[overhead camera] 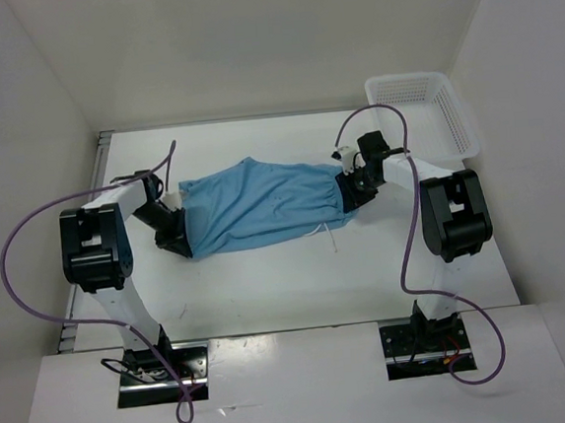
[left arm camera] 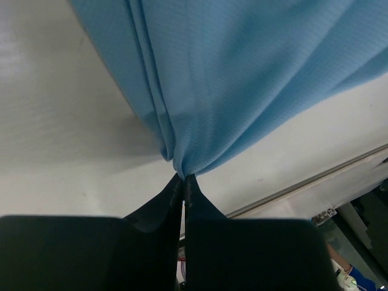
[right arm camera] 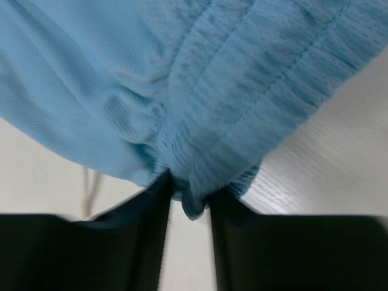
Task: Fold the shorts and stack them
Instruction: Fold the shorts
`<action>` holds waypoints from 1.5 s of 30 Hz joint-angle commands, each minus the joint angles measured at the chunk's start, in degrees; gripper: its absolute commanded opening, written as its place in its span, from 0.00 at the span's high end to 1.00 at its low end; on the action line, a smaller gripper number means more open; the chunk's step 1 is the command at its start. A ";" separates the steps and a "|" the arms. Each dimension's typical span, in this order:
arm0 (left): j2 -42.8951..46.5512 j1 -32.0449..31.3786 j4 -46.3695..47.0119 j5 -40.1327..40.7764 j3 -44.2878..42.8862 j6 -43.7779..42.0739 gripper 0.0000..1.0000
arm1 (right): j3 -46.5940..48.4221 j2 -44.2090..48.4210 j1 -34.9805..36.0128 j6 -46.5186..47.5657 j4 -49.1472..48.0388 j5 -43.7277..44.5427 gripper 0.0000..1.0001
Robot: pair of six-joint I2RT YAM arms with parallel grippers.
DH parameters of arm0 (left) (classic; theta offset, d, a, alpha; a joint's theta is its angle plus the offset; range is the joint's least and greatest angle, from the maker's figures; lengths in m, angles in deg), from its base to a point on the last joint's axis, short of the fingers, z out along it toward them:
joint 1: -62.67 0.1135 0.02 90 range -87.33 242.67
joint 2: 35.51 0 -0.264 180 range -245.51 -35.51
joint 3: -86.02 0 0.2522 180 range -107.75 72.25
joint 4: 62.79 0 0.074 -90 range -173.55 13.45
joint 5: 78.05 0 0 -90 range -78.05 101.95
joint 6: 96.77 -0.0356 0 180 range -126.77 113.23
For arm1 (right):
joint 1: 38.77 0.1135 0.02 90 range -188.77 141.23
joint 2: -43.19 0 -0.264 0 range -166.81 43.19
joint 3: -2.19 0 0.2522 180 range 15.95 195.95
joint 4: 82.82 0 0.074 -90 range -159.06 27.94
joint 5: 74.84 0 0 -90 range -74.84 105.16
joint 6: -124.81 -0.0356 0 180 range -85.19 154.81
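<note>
The light blue shorts (overhead camera: 262, 201) lie stretched left to right across the middle of the white table (overhead camera: 269, 282), held at both ends. My left gripper (overhead camera: 180, 238) is shut on the leg-end edge; in the left wrist view its fingertips (left arm camera: 183, 177) pinch a gathered point of the fabric (left arm camera: 230, 79). At the other end, my right gripper (overhead camera: 348, 188) grips the waistband. The right wrist view shows a bunch of the gathered elastic waistband (right arm camera: 242, 103) squeezed between the fingers (right arm camera: 189, 188). A thin white drawstring (overhead camera: 329, 229) trails below the waistband.
A white mesh basket (overhead camera: 422, 110) stands at the back right corner of the table. Purple cables loop from both arms. White walls close in the table on the left, back and right.
</note>
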 commanded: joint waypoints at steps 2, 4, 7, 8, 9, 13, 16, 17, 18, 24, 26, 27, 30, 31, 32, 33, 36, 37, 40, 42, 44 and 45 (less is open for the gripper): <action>-2.20 0.24 3.10 -0.46 -0.50 -0.23 0.95 | 0.75 0.68 0.52 1.25 -0.25 2.10 0.51; -3.52 0.24 3.63 -0.99 -1.10 -0.23 0.94 | 0.75 1.47 0.52 1.25 0.28 1.40 0.41; -3.52 0.24 3.63 -0.99 -1.11 -0.23 0.94 | 1.54 3.57 0.52 1.95 3.26 -1.05 0.30; -3.52 0.24 3.63 -0.99 -1.11 -0.23 0.94 | 2.15 4.19 0.52 2.65 4.05 -1.06 0.30; -3.52 0.24 3.63 -0.99 -1.11 -0.23 0.94 | 2.16 5.33 0.52 2.65 4.76 -1.07 0.30; -3.52 0.24 4.16 -0.99 -0.59 -0.23 0.92 | 4.00 7.61 0.52 2.13 5.29 -1.07 0.31; -3.52 0.24 4.69 -0.99 -0.58 -0.23 0.92 | 5.58 9.20 0.52 2.12 6.95 -1.15 0.43; -3.52 0.24 4.69 -0.99 -0.58 -0.23 0.92 | 5.59 9.20 0.52 2.12 8.44 -1.76 0.49; -3.52 0.24 4.69 -0.99 -0.58 -0.23 0.92 | 5.59 9.20 0.52 2.12 8.98 -2.46 0.51; -3.52 0.24 4.69 -0.99 -0.58 -0.23 0.92 | 2.25 6.92 0.52 2.12 6.88 -1.95 0.40; -3.52 0.24 4.69 -0.99 -0.58 -0.23 0.92 | 2.25 5.17 0.52 2.12 6.09 -1.33 0.40; -3.52 0.24 4.69 -0.99 -0.58 -0.23 0.92 | 2.25 4.55 0.52 2.65 6.08 -0.81 0.40; -3.52 0.24 4.69 -0.99 -0.58 -0.23 0.92 | 3.47 2.71 0.52 2.65 6.08 -2.90 0.40; -3.52 0.24 4.69 -0.99 -0.58 -0.23 0.92 | 3.48 2.09 1.05 3.26 5.56 -2.91 0.41; -3.52 0.24 4.69 -0.99 -0.58 -0.23 0.92 | 3.48 2.08 1.83 3.27 5.56 -2.91 0.43; -3.52 0.24 4.69 -0.99 -0.58 -0.23 0.92 | 3.48 2.08 1.84 3.27 5.03 -2.39 0.43; -3.52 0.24 4.69 -0.99 -0.58 -0.23 0.92 | 2.42 1.56 2.46 3.27 4.33 -1.86 0.49; -3.52 0.24 4.69 -0.99 -0.58 -0.23 0.92 | 1.90 1.04 2.46 2.75 3.63 -1.25 0.56; -3.52 0.76 4.69 -0.99 -0.58 -0.23 0.92 | 2.51 1.55 2.46 2.74 3.62 -0.71 0.83; -3.52 1.46 4.69 -0.99 -0.58 -0.23 0.92 | 4.26 2.26 2.46 4.40 5.02 -0.71 0.93; -4.05 1.99 4.69 -0.99 -0.58 -0.23 0.92 | 6.19 3.05 2.46 8.77 9.40 -2.20 1.00; -4.05 2.00 4.69 -0.99 -0.58 -0.23 0.95 | 8.90 3.05 1.93 10.63 11.69 -4.47 1.00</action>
